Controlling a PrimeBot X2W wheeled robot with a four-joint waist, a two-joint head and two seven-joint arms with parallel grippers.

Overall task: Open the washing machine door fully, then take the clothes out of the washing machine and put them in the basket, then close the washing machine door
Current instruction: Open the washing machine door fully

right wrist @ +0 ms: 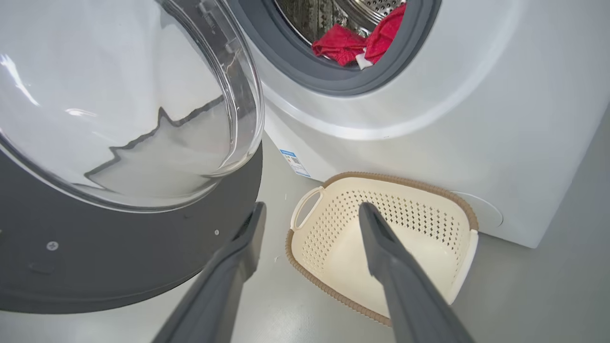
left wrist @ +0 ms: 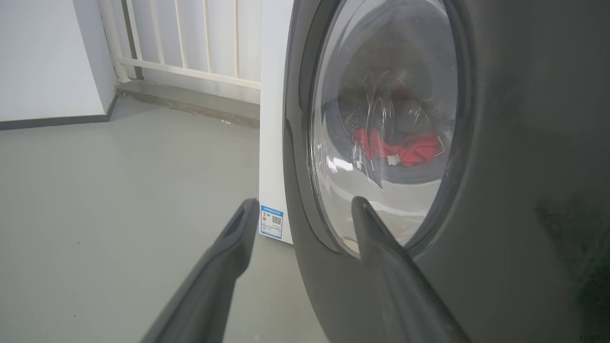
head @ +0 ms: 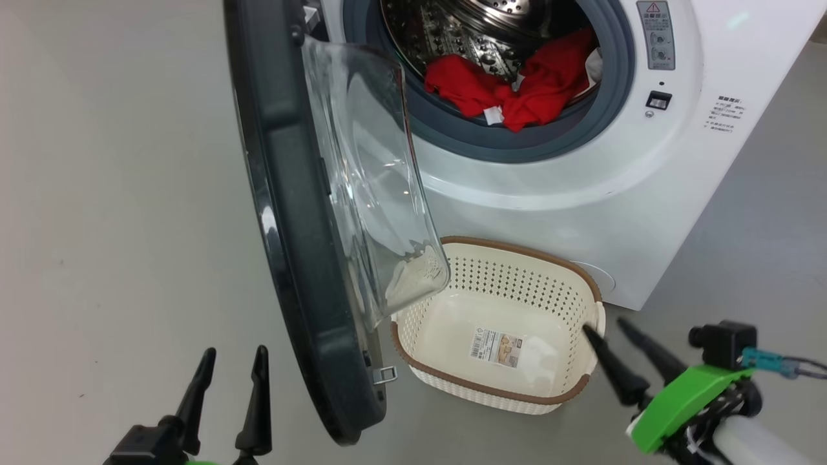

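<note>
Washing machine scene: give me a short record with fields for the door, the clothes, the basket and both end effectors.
washing machine door: swung open to the robot's left, not shut
clothes: red, with a white tag, lying in the drum against the lower gasket
basket: on the floor before the washing machine, holding just a paper label
left end effector: open, empty, outside the door
right end effector: open, empty, by the basket's right rim

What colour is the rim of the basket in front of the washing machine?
Brown, with a woven look, above cream perforated walls; the basket rim shows best in the right wrist view.
</note>
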